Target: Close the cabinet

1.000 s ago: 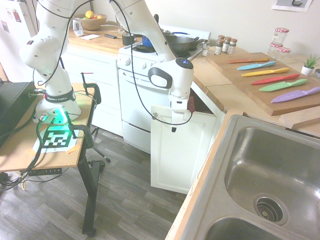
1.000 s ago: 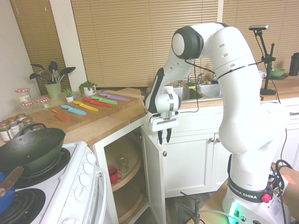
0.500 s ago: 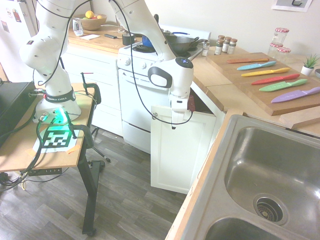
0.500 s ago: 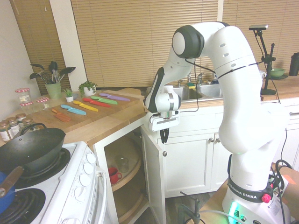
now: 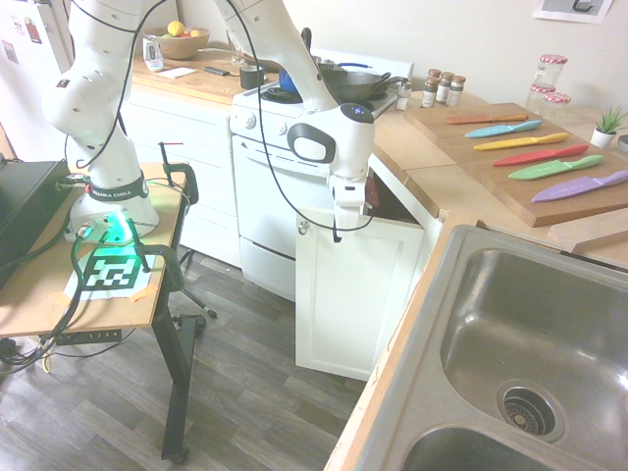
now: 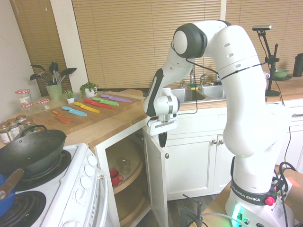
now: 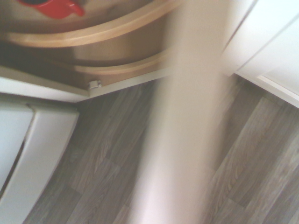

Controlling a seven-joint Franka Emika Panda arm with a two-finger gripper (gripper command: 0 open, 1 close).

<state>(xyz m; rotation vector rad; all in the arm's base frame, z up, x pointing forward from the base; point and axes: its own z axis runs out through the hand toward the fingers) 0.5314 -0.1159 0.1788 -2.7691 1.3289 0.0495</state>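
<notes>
Second exterior view: the cabinet door (image 6: 156,177) stands open, its top edge just beside the fingers (image 6: 163,139), which are closed together, apparently gripping 0 things.

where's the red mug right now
The red mug sits inside the open cabinet on the round wooden shelf, just left of a clear glass in the second exterior view.

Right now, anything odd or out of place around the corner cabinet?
Only the cabinet door: it hangs open into the floor space, exposing the curved shelves and the red mug, which sits upright. Task wants it closed. No spill or damage visible there.
</notes>
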